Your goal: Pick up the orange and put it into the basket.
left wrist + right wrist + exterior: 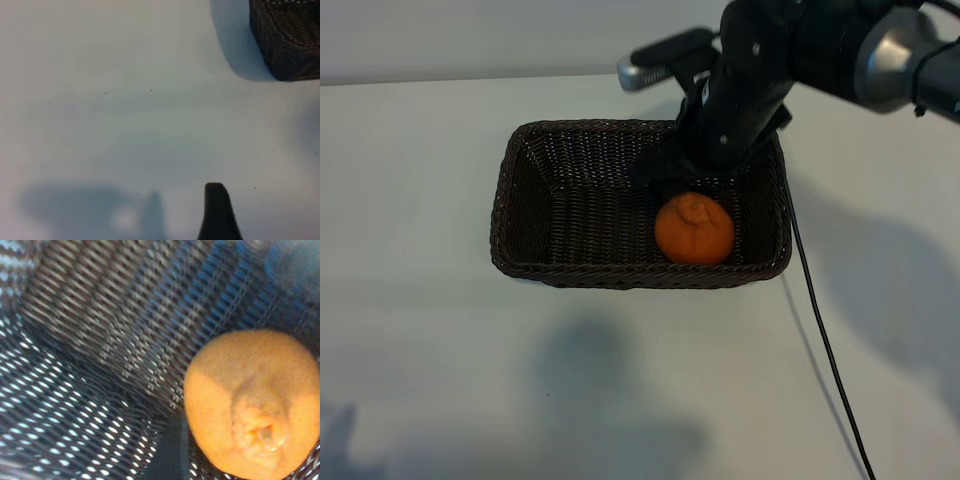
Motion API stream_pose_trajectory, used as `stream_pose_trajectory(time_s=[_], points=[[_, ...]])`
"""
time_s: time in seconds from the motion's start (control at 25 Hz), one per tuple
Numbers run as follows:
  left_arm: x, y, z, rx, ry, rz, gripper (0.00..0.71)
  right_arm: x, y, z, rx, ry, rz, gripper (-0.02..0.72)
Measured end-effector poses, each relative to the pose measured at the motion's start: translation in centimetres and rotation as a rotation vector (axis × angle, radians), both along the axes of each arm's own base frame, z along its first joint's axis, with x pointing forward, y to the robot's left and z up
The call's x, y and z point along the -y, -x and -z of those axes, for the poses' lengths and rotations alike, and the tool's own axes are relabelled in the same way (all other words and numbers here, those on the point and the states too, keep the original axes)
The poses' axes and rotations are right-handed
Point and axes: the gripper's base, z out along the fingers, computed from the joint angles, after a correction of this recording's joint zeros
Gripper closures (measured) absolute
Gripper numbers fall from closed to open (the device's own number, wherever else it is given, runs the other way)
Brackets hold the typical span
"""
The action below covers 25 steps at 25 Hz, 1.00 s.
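While resting in basket [525, 215], orange [694, 230] hugs near rim, left floor bare.

The basket [520, 215] stands on the tabletop [420, 350], and its raised woven walls block any level approach to its interior; entry is from above only. Inside the basket, the orange [694, 229] occupies the right-hand part next to the near wall. The right gripper [672, 170] and its arm hang over the far right corner of the basket and obstruct overhead access there. The left half of the basket floor is free. A black cable [823, 345] runs across the tabletop from the basket's right side toward the near edge. The tabletop left of the basket carries no obstacle.
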Motion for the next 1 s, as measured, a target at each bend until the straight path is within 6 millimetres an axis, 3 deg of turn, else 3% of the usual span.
stream_pose_trajectory(time_s=[0.28, 0.52, 0.68, 1.0], points=[[0.0, 0.0, 0.0, 0.000, 0.000, 0.000, 0.224, 0.7, -1.0, -4.2, 0.081, 0.069, 0.001, 0.082], [0.0, 0.0, 0.0, 0.000, 0.000, 0.000, 0.224, 4.0, -2.3, -4.9, 0.074, 0.128, 0.070, 0.086], [0.0, 0.0, 0.0, 0.000, 0.000, 0.000, 0.224, 7.9, -3.5, -4.8, 0.055, 0.146, 0.150, 0.098], [0.0, 0.0, 0.0, 0.000, 0.000, 0.000, 0.224, 18.2, -5.1, -4.8, 0.016, 0.179, 0.355, 0.102]])
